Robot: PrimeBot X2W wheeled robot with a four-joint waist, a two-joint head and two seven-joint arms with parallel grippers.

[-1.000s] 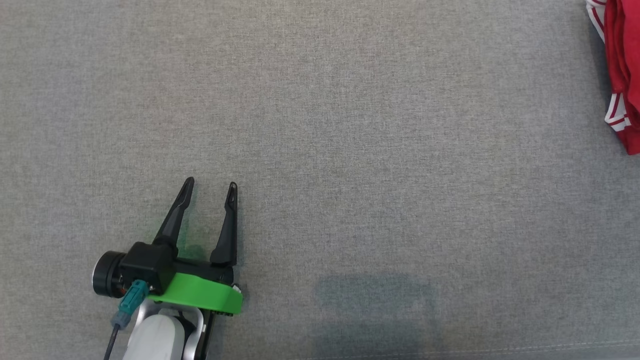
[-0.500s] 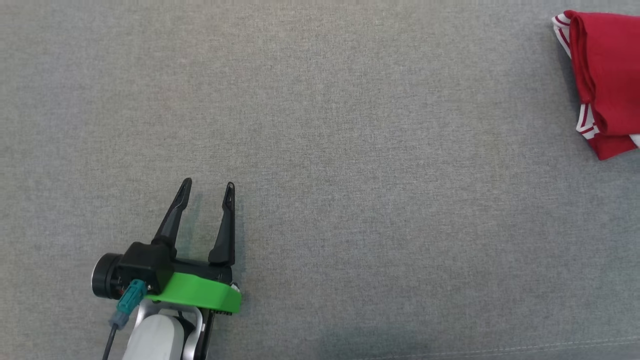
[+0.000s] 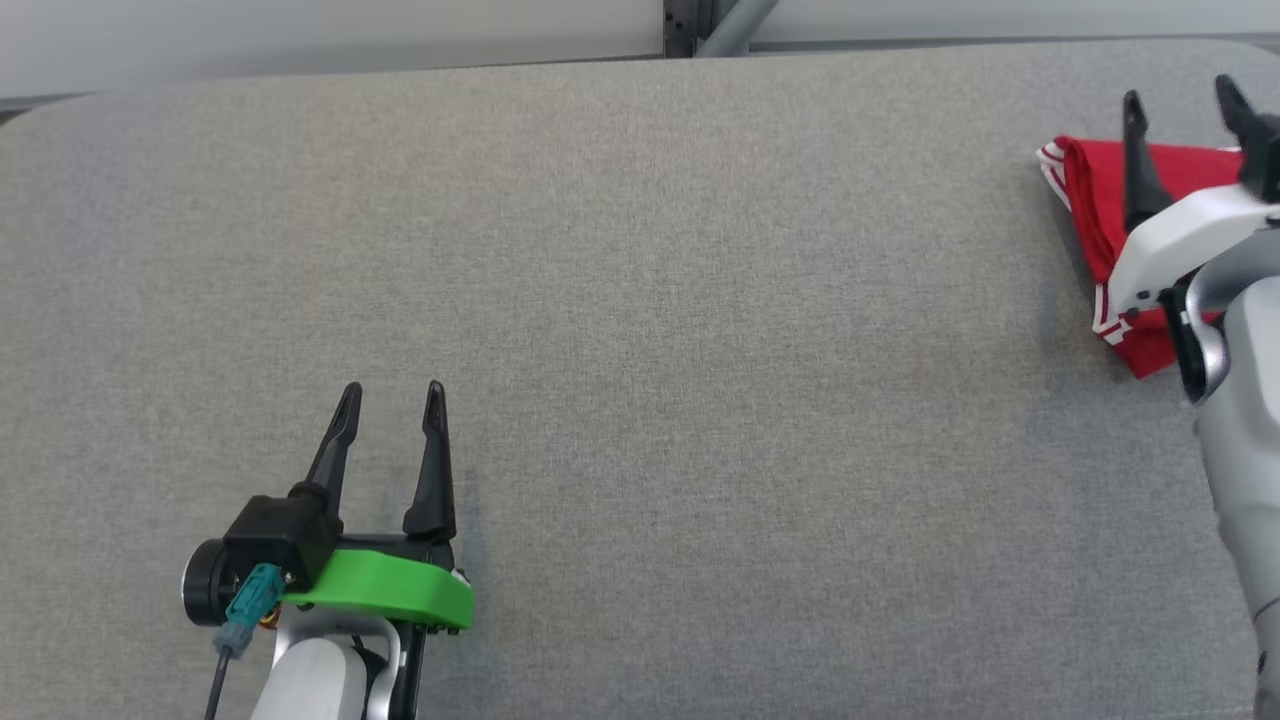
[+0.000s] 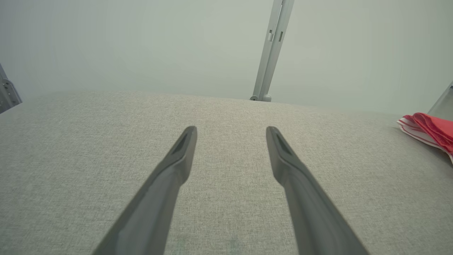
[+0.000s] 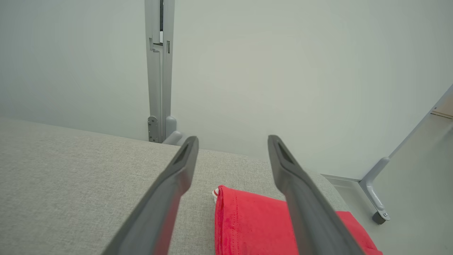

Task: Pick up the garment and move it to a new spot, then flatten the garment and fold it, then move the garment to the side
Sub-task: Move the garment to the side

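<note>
Red folded garment lies under right tool, parted wide, empty; left tool likewise. Side placement judged done; next: lift clear without snagging.

Garment: solid red, with white edging that carries thin red stripes.
Surface: uniform light grey with a fine flecked weave and no printed pattern.
Left tool: black fingers, bright green mount, teal connector, black cable, white forearm.
Right tool: black fingers, white housing, silver-grey arm.
Wall: plain pale grey-green.
Post: matte grey.
</note>
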